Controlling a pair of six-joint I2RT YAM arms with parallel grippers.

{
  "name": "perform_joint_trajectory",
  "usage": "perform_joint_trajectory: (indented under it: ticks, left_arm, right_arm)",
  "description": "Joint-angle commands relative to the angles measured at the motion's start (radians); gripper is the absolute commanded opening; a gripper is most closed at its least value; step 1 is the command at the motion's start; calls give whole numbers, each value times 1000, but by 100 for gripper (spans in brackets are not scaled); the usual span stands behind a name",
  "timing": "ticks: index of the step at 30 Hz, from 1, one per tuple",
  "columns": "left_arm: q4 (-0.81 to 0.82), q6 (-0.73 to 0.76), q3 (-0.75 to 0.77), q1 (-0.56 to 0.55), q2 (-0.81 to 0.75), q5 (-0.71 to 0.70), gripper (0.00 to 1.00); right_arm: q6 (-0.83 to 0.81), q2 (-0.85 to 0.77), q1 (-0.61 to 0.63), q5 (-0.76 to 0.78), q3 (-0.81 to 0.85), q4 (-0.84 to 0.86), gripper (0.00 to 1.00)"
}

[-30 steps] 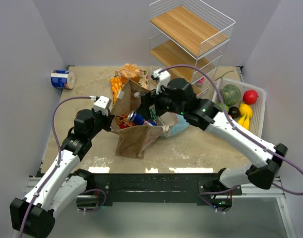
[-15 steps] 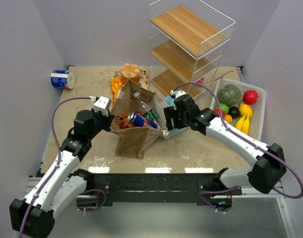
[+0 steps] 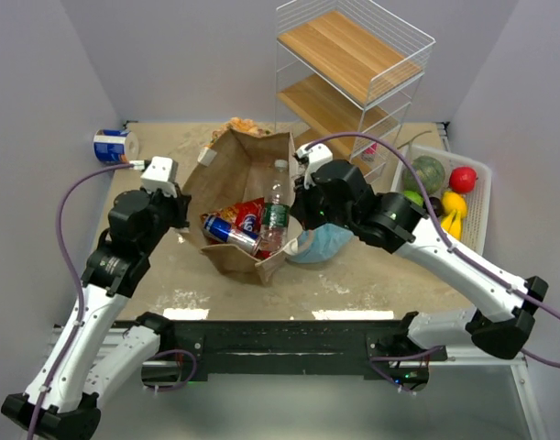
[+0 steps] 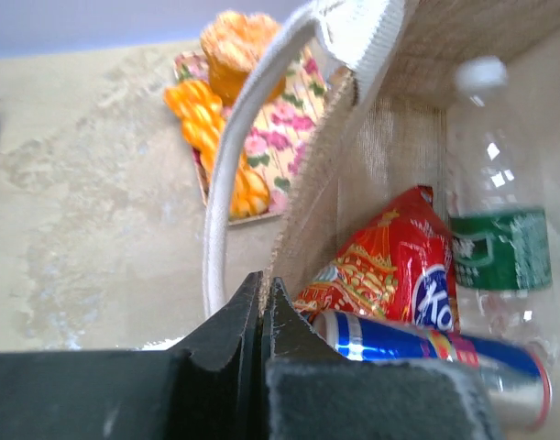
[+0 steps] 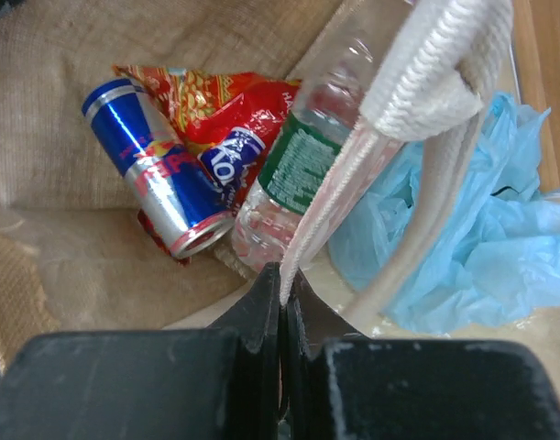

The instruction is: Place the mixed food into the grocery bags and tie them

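The brown paper bag (image 3: 247, 160) stands open at mid-table. Inside lie a silver-and-blue can (image 3: 226, 231), a red snack packet (image 3: 247, 213) and a green-labelled bottle (image 3: 275, 213). My left gripper (image 3: 188, 215) is shut on the bag's left rim; in the left wrist view its jaws (image 4: 263, 286) pinch the rim below the pale handle (image 4: 223, 183). My right gripper (image 3: 302, 197) is shut on the bag's right rim, the pale handle (image 5: 426, 82) loose beside the jaws (image 5: 282, 275). The light-blue plastic bag (image 3: 321, 243) lies crumpled just right of the paper bag.
A white slatted basket (image 3: 477, 170) with fruit and vegetables sits at the right. A wire shelf rack (image 3: 353, 73) stands at the back. The orange cake on its floral tray (image 4: 280, 137) lies behind the bag. A blue-and-white roll (image 3: 115, 147) is at the back left.
My right gripper went from open to shut on the bag's right rim. My left arm pulled the rim back and left. The bag now stands wide open with the bottle inside.
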Motion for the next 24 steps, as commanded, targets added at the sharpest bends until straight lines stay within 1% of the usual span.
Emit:
perform_joint_trajectory:
  ticks: [1,2,3,4,6,7,9,10,11,14,17,18,20,21,23,24]
  left_arm:
    - [8,-28,139,2,-21,-159,0]
    - [-16,-28,148,2,-15,-190,0]
    - [-34,-26,162,2,-12,-221,0]
    - [-57,-28,167,2,-10,-292,0]
    - [-74,-26,182,2,-18,-376,0]
    - [-76,-19,197,2,-27,-447,0]
    - [-65,-2,200,2,-35,-509,0]
    - [-35,30,187,2,-41,-555,0]
    - [-27,46,181,2,-36,-571,0]
    - [-36,82,173,2,-1,-656,0]
    - [24,121,129,23,24,-690,0]
    - [39,127,121,43,30,-689,0]
    - [68,132,118,147,62,-632,0]
    - [82,133,110,238,74,-599,0]
    - [114,139,107,307,125,-546,0]
    - [122,141,110,365,146,-531,0]
  right_arm:
    - [65,-46,17,-55,-38,135,0]
    - [85,-35,28,-62,-47,159,0]
    - [90,-27,66,-63,-50,167,0]
    - [91,2,91,-57,-44,175,0]
    - [93,36,158,-31,-5,191,0]
    - [88,53,181,-26,12,198,0]
    - [84,109,226,-29,55,230,0]
    - [84,128,237,-33,65,245,0]
    - [84,169,246,-45,74,276,0]
    - [93,223,267,-65,92,351,0]
    - [98,290,270,-91,117,414,0]
    - [95,322,270,-92,135,429,0]
    - [75,358,270,-94,160,460,0]
    - [64,375,272,-97,192,468,0]
    - [41,435,270,-103,226,478,0]
    - [38,451,270,-112,256,484,0]
